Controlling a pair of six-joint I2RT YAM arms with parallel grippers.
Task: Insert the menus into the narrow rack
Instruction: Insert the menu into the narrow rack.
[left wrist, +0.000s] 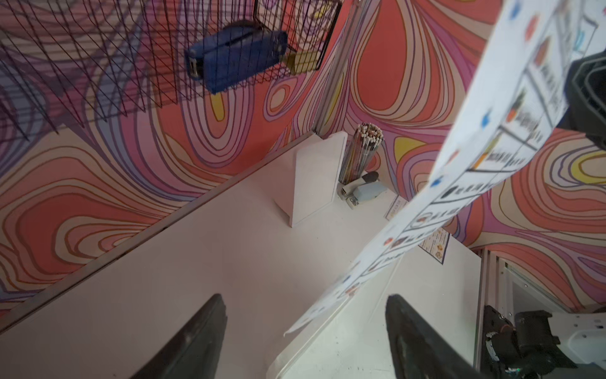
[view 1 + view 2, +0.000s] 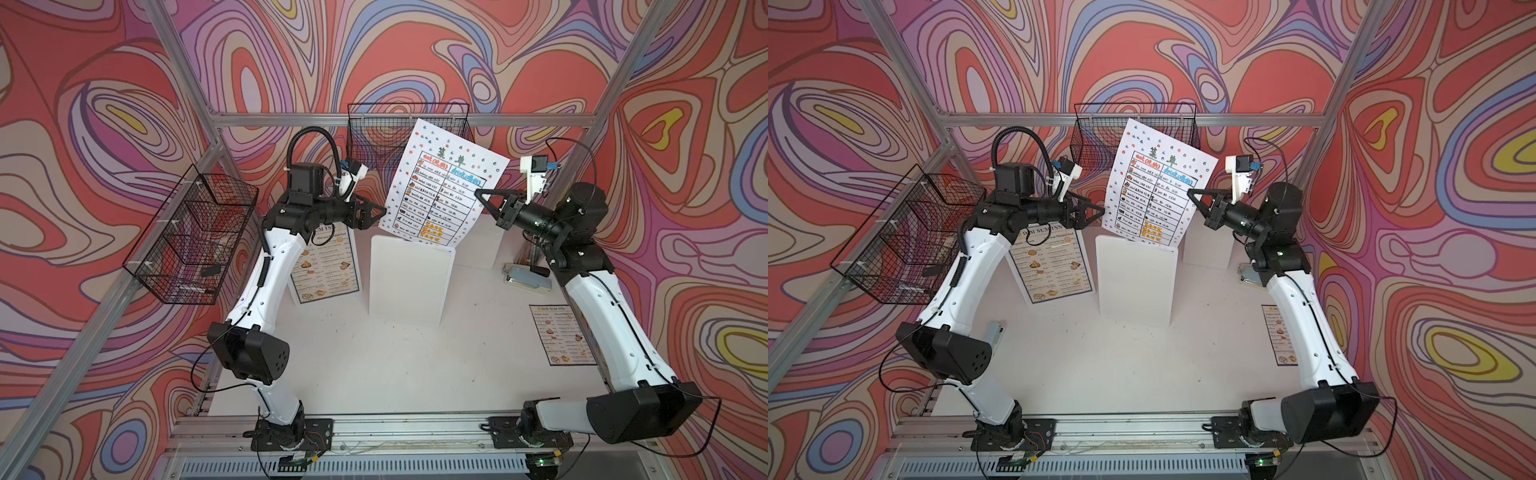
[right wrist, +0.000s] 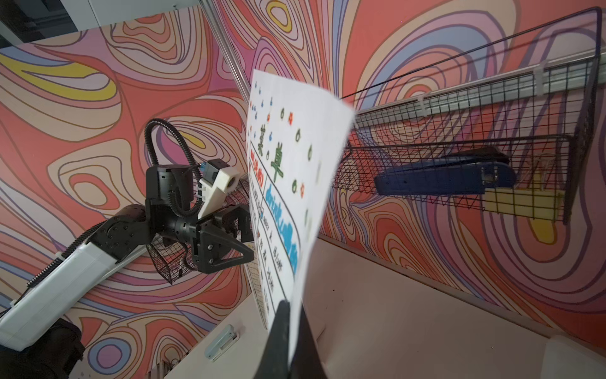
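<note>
A white menu (image 2: 440, 187) with a table and icon-dotted border hangs upright and tilted over the white narrow rack (image 2: 405, 286). My right gripper (image 2: 478, 193) is shut on its right edge, and the right wrist view shows the paper pinched between the fingers (image 3: 282, 328). My left gripper (image 2: 384, 211) stands open at the sheet's left edge, and the menu's lower corner (image 1: 295, 328) lies between its fingers without touching them. A dark-blue-bordered menu (image 2: 328, 270) stands leaning back, partly under the left arm. A smaller one (image 2: 561, 336) lies at the right, beside the right arm.
A wire basket (image 2: 361, 133) on the back rail holds a blue stapler (image 1: 236, 55). Another wire basket (image 2: 166, 249) hangs on the left rail. A grey stapler (image 2: 525, 278) and a cup of pencils (image 1: 360, 151) sit at the back right. A second white panel (image 2: 478, 245) stands behind the rack.
</note>
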